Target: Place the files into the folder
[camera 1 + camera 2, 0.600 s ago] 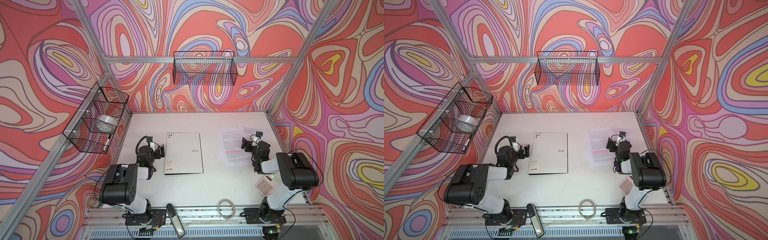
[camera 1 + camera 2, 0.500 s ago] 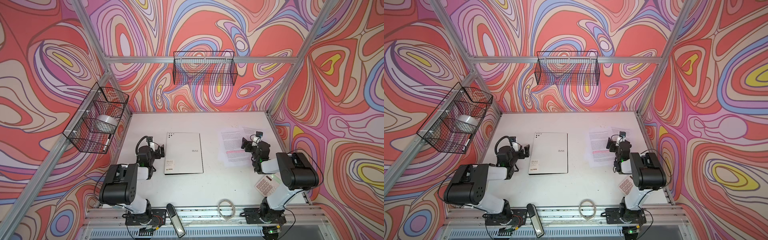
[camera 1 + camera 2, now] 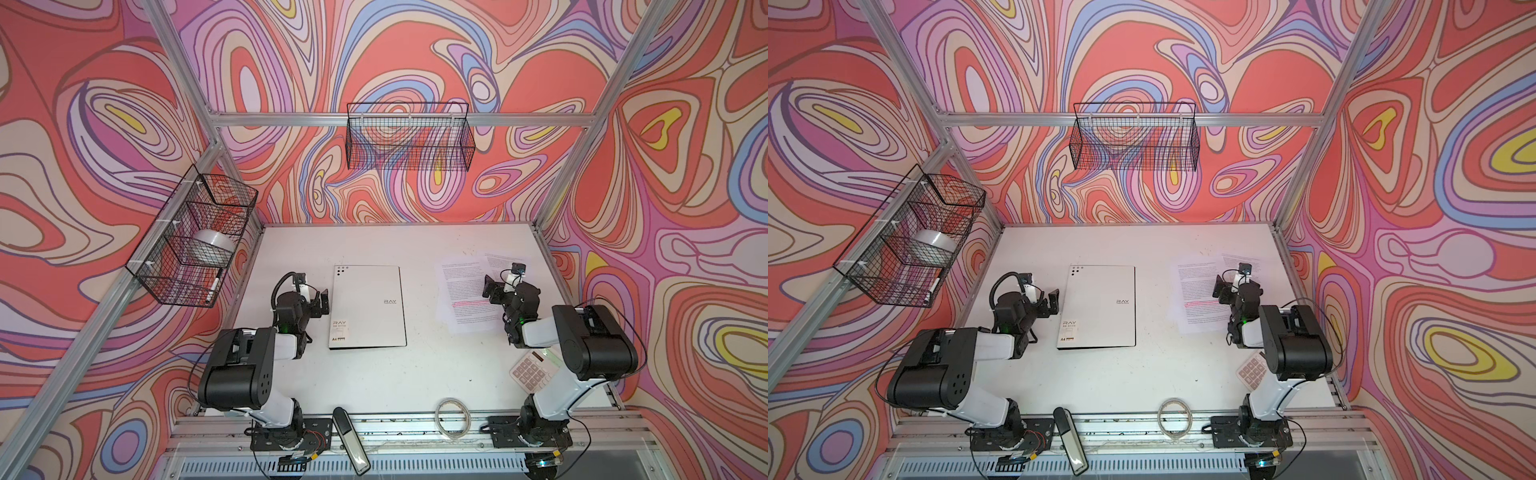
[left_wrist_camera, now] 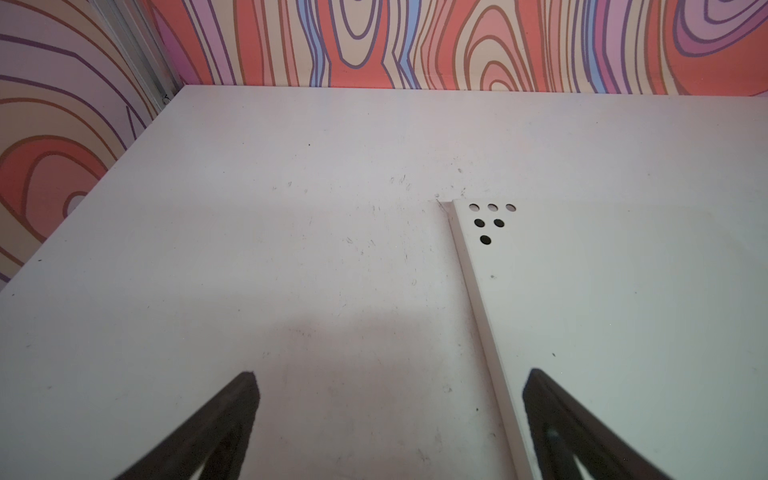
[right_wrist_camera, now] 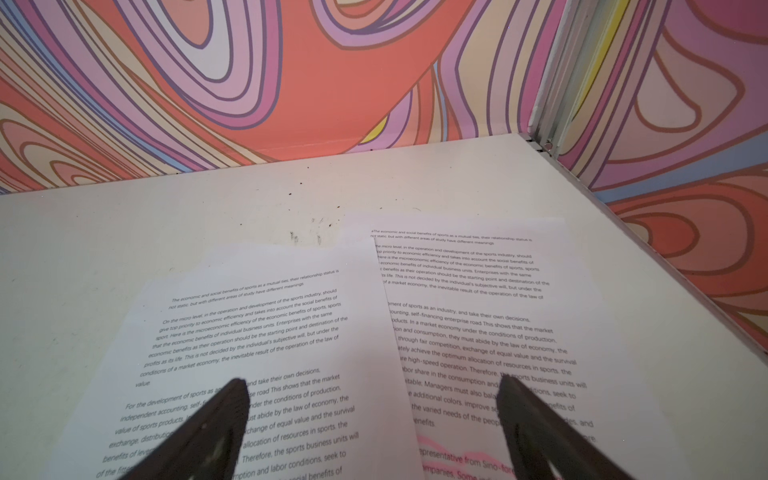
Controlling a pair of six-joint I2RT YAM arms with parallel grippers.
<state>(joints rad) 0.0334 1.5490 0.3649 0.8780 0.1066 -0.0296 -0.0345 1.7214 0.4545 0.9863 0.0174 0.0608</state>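
White-grey flat folder [image 3: 368, 305] lies mid-frame, just right of the released left tool [image 3: 314, 294]; the released right tool [image 3: 491, 290] hovers over printed white paper files [image 3: 459, 286]

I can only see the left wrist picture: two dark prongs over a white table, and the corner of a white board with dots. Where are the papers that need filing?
Observer: The files lie to the right of the folder, apart from it, with the sheets loosely overlapped.
Operator: Is anything gripping them?
Observer: No. The right hand is open over them, with nothing between its fingers.
Operator: Is that dotted board the folder? Is it open?
Observer: Yes, that is the folder. It is shut and lies flat, cover up, with RAY printed on it.
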